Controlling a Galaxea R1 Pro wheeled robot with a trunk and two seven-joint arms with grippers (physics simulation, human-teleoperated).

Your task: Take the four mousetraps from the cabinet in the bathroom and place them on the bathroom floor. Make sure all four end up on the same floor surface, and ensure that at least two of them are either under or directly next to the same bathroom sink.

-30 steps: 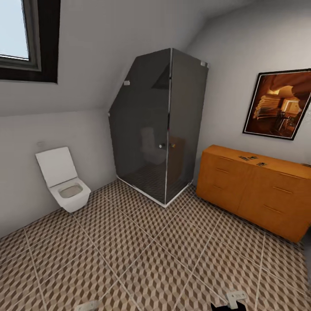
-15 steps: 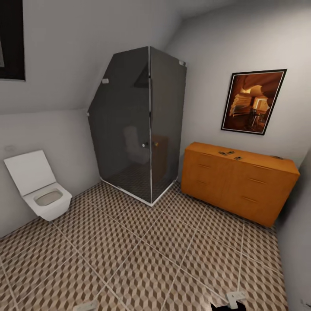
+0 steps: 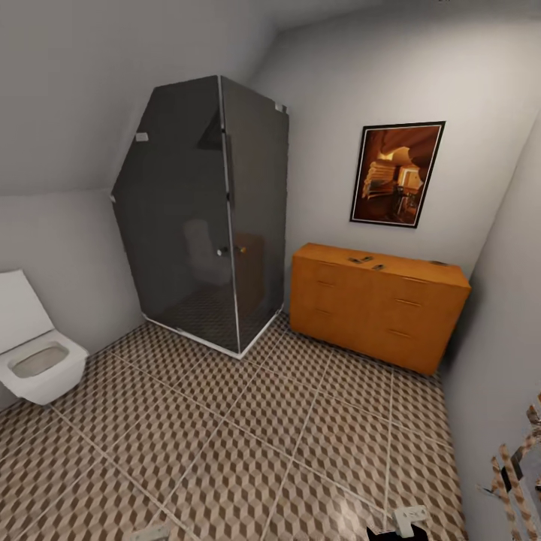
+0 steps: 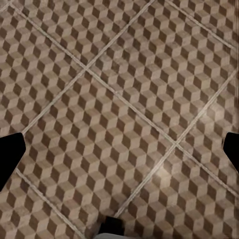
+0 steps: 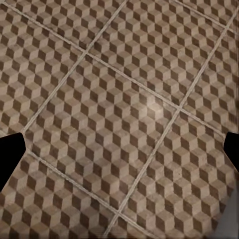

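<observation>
Small dark mousetraps (image 3: 366, 261), too distant for detail, lay atop the orange-brown cabinet (image 3: 376, 304) beside the shower (image 3: 203, 218). Wrist cameras caught the cube-patterned bathroom floor (image 4: 119, 109) between both grippers' spread fingers (image 4: 10, 154).

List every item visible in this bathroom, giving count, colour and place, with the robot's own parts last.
mousetraps: small dark items, count unclear, on the cabinet top
cabinet: one, orange-brown, against the far wall
shower enclosure: one, dark glass, in the corner left of the cabinet
toilet: one, white, left wall
picture: one, black frame, above the cabinet
bathroom floor: brown and beige cube tiles
left gripper: black fingertips apart, over floor
right gripper: black fingertips apart, over floor
</observation>
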